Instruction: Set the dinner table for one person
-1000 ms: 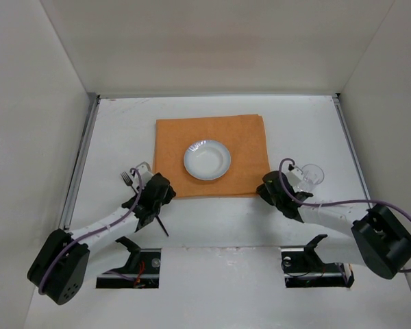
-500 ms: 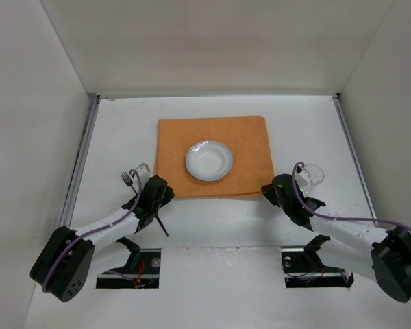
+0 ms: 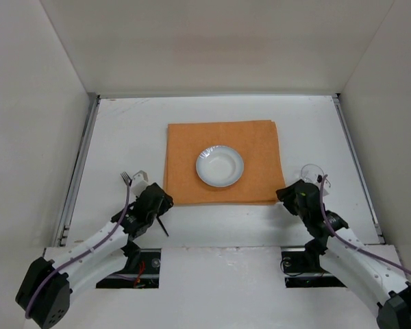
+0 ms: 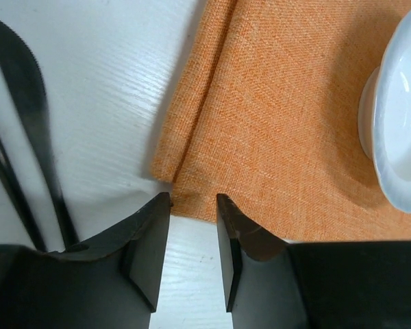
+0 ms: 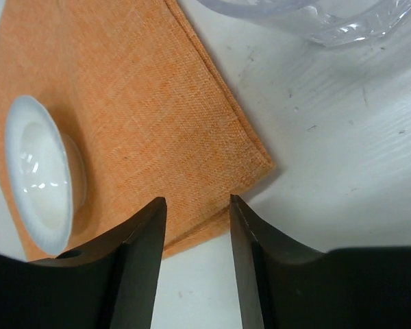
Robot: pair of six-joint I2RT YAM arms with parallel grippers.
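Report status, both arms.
Left gripper and right gripper: jaws open at near corners of orange cloth mat. White matte tabletop: round white bowl on mat. Clear glass beside right gripper.

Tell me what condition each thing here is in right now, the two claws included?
Orange mat: spread flat.
White bowl: upright, empty, on the mat.
Clear glass: upright, just off the mat's right side.
Fork: lying flat, left of the mat.
Knife: lying flat, left of the mat.
Left gripper: open, at the mat's near left corner.
Right gripper: open, at the mat's near right corner.
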